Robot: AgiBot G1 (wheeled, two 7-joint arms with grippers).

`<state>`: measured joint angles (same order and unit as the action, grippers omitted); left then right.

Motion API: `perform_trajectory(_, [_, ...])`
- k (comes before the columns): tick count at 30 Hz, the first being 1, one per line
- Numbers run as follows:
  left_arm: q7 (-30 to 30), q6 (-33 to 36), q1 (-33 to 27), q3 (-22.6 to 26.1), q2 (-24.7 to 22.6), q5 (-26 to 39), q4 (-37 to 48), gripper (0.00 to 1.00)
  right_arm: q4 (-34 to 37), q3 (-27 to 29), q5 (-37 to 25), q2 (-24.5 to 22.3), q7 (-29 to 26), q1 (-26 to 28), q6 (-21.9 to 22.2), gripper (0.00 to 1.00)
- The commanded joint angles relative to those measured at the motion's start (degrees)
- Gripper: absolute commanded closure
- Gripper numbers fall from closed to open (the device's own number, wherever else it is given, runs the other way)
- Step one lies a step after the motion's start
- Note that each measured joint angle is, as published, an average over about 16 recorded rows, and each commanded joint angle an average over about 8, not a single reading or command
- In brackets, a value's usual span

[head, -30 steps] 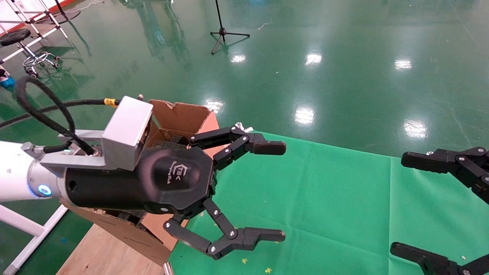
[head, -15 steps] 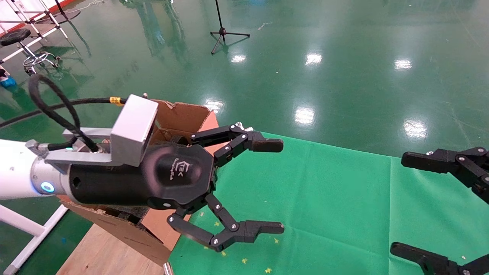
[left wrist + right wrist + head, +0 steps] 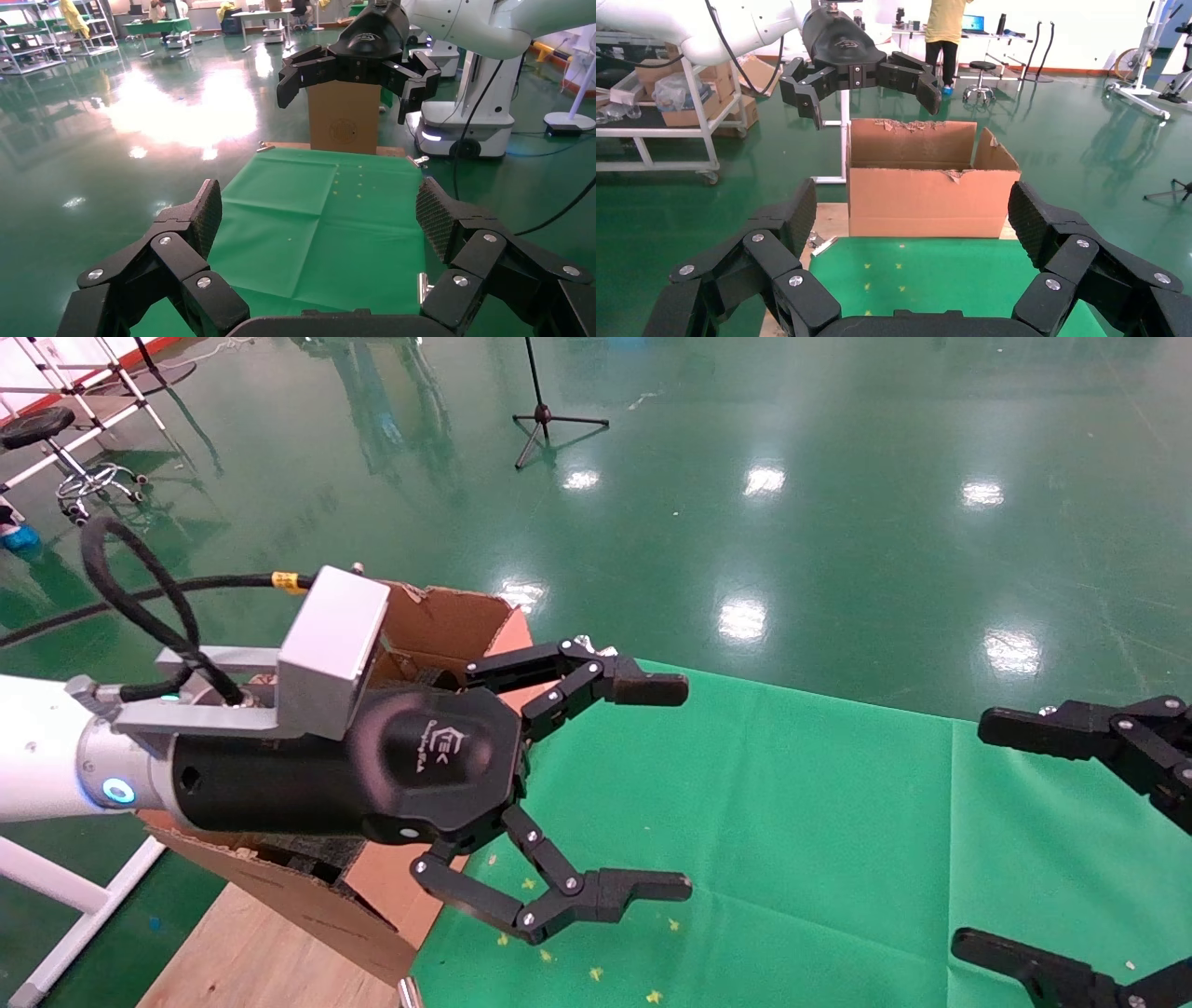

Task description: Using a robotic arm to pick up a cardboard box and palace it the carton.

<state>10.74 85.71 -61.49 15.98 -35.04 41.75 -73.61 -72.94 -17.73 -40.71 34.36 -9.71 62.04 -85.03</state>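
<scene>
Your carton [image 3: 447, 617] sits at the cloth's [image 3: 792, 822] left end. The left gripper [image 3: 684, 789] hangs above the cloth, just right of the carton.

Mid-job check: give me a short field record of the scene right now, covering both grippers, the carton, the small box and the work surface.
left gripper: open, empty, held above the green cloth beside the carton
right gripper: open, empty, at the cloth's right edge
carton: open-topped, torn flap edges, at the cloth's left end
small box: at the cloth's right end
cloth: small yellow specks only

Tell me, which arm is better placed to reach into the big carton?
Left: the left gripper, open, hangs right beside the carton; the right gripper, also open, is far across the green cloth.
</scene>
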Motion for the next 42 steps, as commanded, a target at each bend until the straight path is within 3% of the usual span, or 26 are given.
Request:
perform_trajectory(1, [0.01, -0.01, -0.02, 0.01, 0.01, 0.05, 0.01, 0.0, 0.0, 0.0, 0.0, 0.0, 0.0, 0.0, 0.0, 0.0])
perform_trajectory(42, [0.08, -0.09, -0.11, 0.06, 0.03, 0.24, 0.09, 0.0, 0.0, 0.0, 0.0, 0.0, 0.0, 0.0, 0.0, 0.0])
